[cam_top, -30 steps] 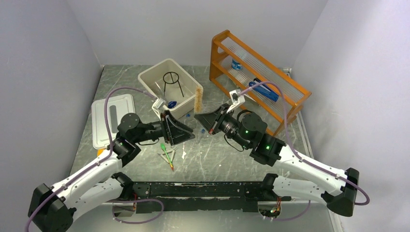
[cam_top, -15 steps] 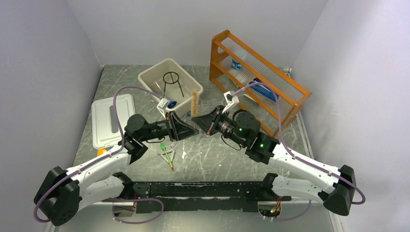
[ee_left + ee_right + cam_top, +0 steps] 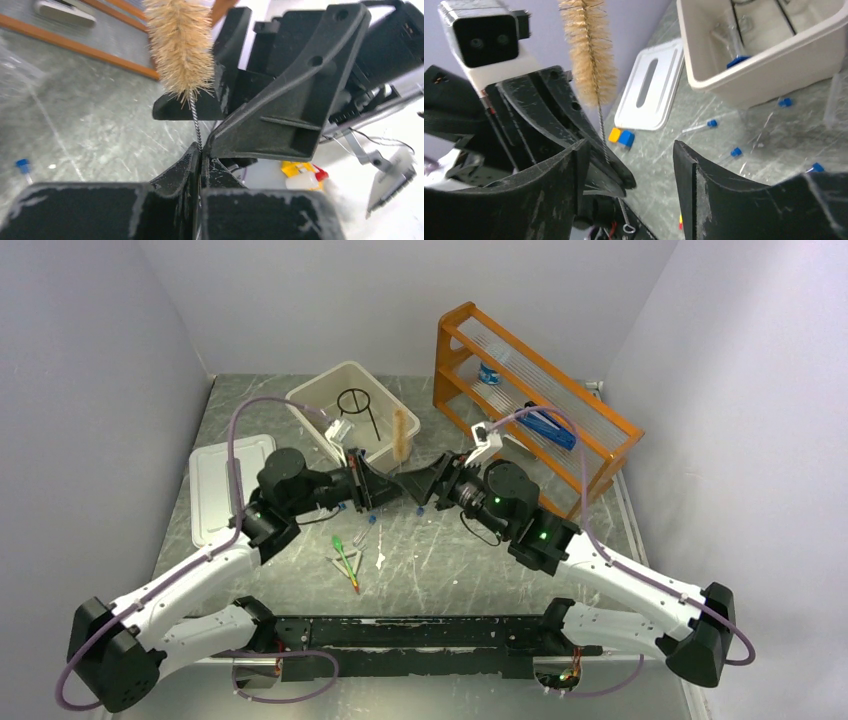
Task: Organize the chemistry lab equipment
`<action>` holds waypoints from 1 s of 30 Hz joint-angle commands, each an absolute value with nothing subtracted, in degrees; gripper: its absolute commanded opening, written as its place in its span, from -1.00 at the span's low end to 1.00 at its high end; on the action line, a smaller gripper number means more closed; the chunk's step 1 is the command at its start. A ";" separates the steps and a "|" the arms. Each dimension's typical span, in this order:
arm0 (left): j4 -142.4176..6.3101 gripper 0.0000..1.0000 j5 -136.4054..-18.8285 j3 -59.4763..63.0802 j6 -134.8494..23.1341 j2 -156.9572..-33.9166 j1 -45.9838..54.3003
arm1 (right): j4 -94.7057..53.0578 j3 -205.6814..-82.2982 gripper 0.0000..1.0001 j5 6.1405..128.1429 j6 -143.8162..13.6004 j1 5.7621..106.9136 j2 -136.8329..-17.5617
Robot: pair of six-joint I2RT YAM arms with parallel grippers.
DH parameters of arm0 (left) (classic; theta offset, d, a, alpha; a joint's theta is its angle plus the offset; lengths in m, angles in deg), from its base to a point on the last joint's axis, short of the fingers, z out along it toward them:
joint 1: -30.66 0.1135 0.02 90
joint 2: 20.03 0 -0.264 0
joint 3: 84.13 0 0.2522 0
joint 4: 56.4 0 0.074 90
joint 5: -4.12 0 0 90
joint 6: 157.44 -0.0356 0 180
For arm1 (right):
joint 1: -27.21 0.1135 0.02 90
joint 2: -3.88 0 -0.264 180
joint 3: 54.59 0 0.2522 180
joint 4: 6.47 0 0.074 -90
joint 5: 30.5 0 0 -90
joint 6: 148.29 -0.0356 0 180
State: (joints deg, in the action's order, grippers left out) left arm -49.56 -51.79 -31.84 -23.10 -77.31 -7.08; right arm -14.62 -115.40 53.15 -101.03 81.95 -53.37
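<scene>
The brush (image 3: 403, 435) stands upright between my two grippers, its tan bristles (image 3: 181, 45) on top and its twisted wire stem below. My left gripper (image 3: 200, 152) is shut on that wire stem. My right gripper (image 3: 631, 150) faces it from the other side, open, its fingers either side of the left jaws and the stem (image 3: 600, 130); I cannot tell whether they touch it. A green spoon lies on the table in front. Blue-capped test tubes (image 3: 704, 125) are scattered on the table. The black wire ring stand (image 3: 357, 405) sits in the beige bin (image 3: 318, 398).
A white lid (image 3: 225, 485) lies left of the bin, with small orange and blue blocks (image 3: 620, 136) by its near edge. The orange shelf rack (image 3: 530, 410) stands at the back right with blue items on it.
My left gripper has moved in and shut on the brush's wire stem. My right gripper, which held the brush before, has opened. The brush has shifted slightly toward the bin.
</scene>
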 commanded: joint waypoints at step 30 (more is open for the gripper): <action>-116.33 -0.90 -110.39 23.73 -5.76 -122.50 4.08 | -26.49 -119.86 0.24 44.26 -99.27 81.84 -64.19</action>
